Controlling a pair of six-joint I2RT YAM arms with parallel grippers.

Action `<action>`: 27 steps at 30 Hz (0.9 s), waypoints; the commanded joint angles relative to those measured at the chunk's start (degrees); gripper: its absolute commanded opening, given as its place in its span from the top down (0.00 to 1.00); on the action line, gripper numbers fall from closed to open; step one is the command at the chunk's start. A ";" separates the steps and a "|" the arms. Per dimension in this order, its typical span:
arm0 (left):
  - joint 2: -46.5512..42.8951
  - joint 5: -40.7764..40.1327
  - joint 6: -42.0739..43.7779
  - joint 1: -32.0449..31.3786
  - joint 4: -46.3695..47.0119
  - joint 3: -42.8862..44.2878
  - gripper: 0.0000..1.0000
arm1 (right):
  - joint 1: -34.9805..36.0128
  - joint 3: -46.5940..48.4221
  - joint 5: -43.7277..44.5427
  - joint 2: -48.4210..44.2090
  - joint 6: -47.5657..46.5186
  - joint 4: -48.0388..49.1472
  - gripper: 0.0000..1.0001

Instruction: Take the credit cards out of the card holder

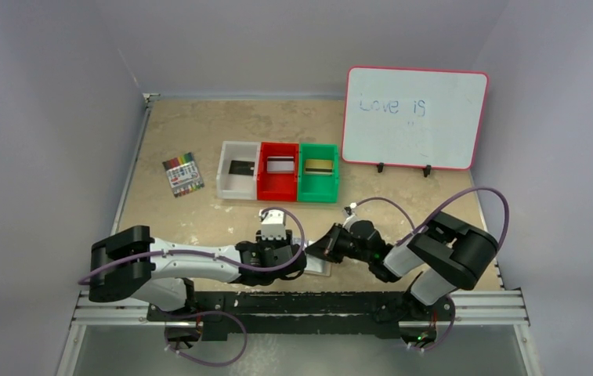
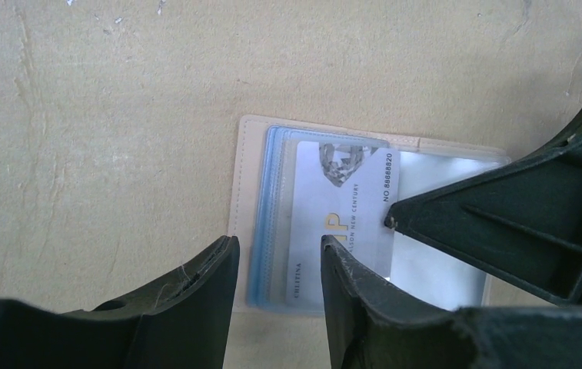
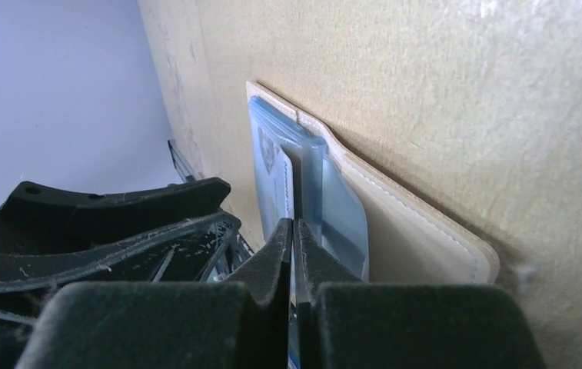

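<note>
The card holder (image 2: pixel 243 181) lies open near the table's front edge, beige outside with pale blue clear sleeves; it also shows in the top view (image 1: pixel 318 266). A silvery-white card (image 2: pixel 341 207) printed with a diamond sits in the top sleeve. My left gripper (image 2: pixel 276 247) is open, with its fingertips (image 2: pixel 222 254) over the holder's left side. My right gripper (image 3: pixel 294 231) is shut on a thin edge at the card's right side; its finger shows in the left wrist view (image 2: pixel 503 215). A black card (image 1: pixel 240 167), a silver-grey card (image 1: pixel 279 165) and a gold card (image 1: pixel 318 166) lie in the bins.
White (image 1: pixel 226 184), red (image 1: pixel 277 188) and green (image 1: pixel 318 190) bins stand in a row at mid-table. A marker pack (image 1: pixel 182 175) lies to their left. A whiteboard (image 1: pixel 414 117) stands at the back right. Both arms meet at the front edge (image 1: pixel 301 294).
</note>
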 commanded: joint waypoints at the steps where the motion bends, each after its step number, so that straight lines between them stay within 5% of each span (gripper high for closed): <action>1: -1.66 -2.68 -2.10 -0.19 -0.15 -0.26 0.56 | -0.19 -1.54 -0.51 -2.87 -1.43 -1.55 1.00; 9: -1.13 -2.36 2.77 0.47 2.00 1.02 0.42 | -0.26 -1.79 -0.68 -5.41 -2.79 -4.38 1.00; 27: 9.40 0.86 4.97 2.38 -2.35 4.60 0.47 | -0.35 -0.98 0.22 -6.96 -3.79 -7.55 1.00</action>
